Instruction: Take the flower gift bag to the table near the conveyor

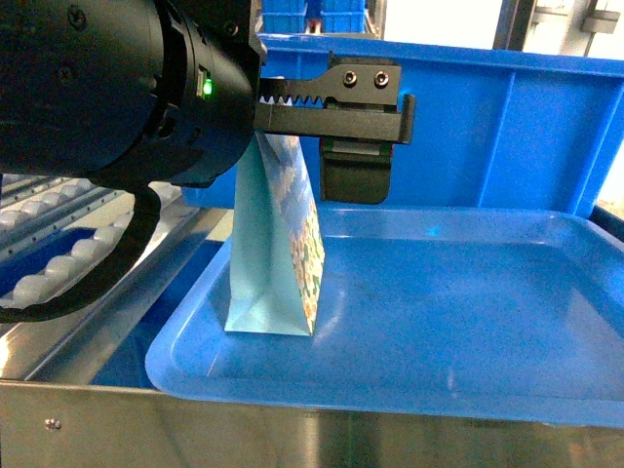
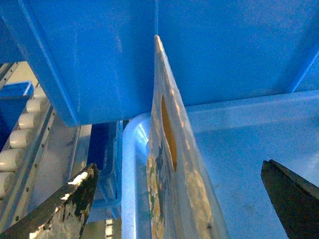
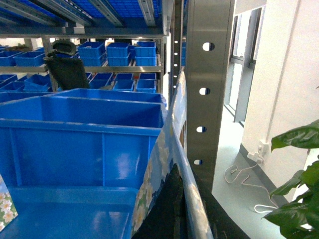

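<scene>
Pale-blue flower gift bag [image 1: 276, 244] stands upright at the blue tray's [image 1: 468, 322] left end, its top edge between the left gripper's [image 2: 174, 199] spread fingers; right gripper's fingers unclear.

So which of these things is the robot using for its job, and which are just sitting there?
For the job:
- flower gift bag, standing in the tray
- left gripper, open around the bag's top
- conveyor
The table is not in view.

Just there:
- blue tray
- blue bin
- steel post
- leafy plant
</scene>
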You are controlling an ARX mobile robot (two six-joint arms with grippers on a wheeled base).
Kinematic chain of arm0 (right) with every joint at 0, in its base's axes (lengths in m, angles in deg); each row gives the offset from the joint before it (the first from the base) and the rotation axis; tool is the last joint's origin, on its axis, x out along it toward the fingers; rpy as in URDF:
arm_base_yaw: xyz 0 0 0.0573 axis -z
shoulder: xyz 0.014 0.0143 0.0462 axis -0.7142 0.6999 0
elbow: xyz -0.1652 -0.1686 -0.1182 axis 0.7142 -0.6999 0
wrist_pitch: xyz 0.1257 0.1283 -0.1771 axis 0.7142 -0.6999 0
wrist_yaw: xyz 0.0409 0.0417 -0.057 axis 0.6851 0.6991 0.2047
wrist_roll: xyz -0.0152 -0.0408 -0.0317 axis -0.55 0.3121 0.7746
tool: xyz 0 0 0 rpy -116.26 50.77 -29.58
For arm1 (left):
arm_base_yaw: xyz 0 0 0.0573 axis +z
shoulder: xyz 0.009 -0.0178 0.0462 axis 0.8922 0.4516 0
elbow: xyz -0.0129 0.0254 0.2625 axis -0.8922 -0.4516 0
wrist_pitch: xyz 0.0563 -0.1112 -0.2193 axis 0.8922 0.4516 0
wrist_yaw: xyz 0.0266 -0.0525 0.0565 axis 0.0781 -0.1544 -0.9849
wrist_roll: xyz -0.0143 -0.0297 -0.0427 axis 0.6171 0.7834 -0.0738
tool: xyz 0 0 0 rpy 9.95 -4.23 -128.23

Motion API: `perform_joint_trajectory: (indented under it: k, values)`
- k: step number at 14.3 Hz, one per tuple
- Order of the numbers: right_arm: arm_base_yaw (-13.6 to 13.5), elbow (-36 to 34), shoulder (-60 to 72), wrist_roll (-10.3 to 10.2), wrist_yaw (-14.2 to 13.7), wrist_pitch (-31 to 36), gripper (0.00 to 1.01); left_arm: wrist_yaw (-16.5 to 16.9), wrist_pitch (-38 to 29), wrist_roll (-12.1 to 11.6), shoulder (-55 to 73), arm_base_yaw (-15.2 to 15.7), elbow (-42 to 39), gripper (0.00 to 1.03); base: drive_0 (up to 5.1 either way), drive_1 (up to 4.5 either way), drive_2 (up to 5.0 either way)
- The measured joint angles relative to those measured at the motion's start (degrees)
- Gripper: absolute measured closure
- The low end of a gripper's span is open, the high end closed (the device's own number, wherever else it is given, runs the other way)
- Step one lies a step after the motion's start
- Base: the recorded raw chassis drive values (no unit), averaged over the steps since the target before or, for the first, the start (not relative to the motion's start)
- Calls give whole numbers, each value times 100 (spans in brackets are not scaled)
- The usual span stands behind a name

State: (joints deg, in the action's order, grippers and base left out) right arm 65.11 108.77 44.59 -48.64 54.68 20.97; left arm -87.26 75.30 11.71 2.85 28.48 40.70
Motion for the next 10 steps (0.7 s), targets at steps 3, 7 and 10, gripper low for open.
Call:
perform_joint_trajectory:
  k: [3,7,10]
  values:
    - [0,0,0,0,0,-2,99,-166,-109,-2,37,26,-48,20,0,0,0]
    - [0,0,0,0,0,0,99,-160,-144,-2,46,57,-127,63,0,0,0]
    - [0,0,0,0,0,0,99,-122,-236,-2,63,87,-181,94,0,0,0]
